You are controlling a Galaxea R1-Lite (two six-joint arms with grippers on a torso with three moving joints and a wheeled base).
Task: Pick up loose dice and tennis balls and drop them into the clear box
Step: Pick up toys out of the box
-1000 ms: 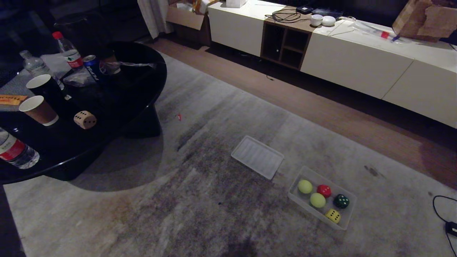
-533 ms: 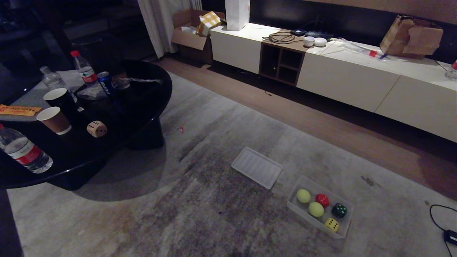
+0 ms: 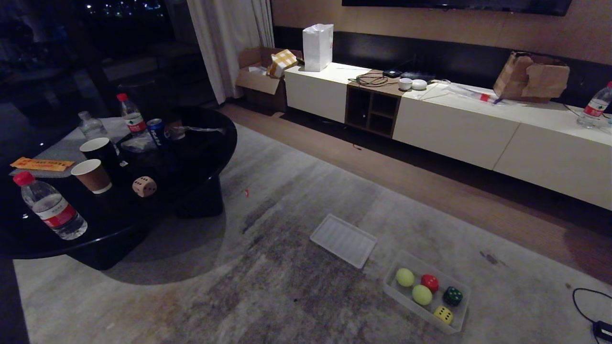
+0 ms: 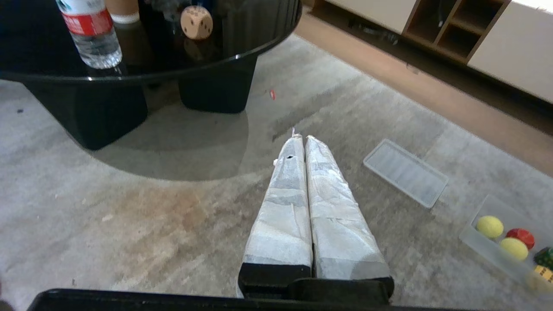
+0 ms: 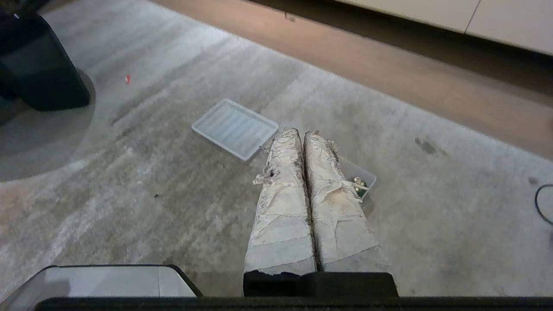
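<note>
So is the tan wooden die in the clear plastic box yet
No, out. The tan wooden die sits on the black round table, away from the clear plastic box.

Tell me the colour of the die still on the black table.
Tan wood with dark pips; the die shows best in the left wrist view.

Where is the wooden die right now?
In the head view, the wooden die sits on the black table at left, beside a brown paper cup.

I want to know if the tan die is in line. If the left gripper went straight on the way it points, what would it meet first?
Probably the grey rug, not the die. The left gripper, fingers shut, points down and forward at bare carpet just off the black table. The tan die sits up on that table, off the line. Depth is uncertain.
</note>
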